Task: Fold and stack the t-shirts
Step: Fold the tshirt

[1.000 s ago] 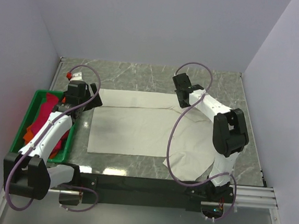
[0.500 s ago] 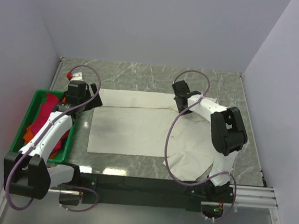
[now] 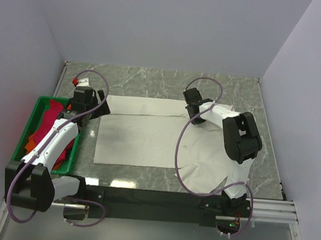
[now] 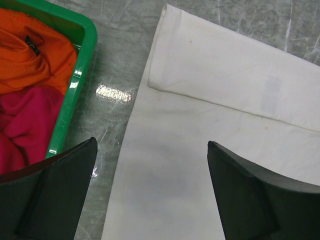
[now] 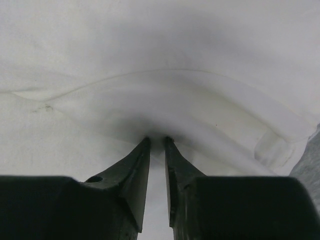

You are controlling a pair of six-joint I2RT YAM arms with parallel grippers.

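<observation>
The cream t-shirt (image 3: pixel 142 135) lies spread flat on the marble table, its far edge folded over in a band. Its right part is rumpled toward the right arm's base. My right gripper (image 3: pixel 191 107) is at the shirt's far right corner, its jaws closed down to a narrow gap and pinching a fold of the cream cloth (image 5: pixel 150 60) at the fingertips (image 5: pixel 157 138). My left gripper (image 3: pixel 97 104) is open and empty, hovering over the shirt's far left edge (image 4: pixel 210 125). The crimson-pink t-shirt (image 3: pixel 50 124) and the orange t-shirt (image 3: pixel 32 141) lie in the crate.
A green plastic crate (image 3: pixel 38 106) stands at the left edge of the table; its rim (image 4: pixel 75 85) is just left of my left gripper. Grey walls enclose the table on three sides. A black rail runs along the near edge.
My right gripper has lowered to the cloth at the shirt's far right corner and its elbow has swung in toward the table. The left arm has not moved.
</observation>
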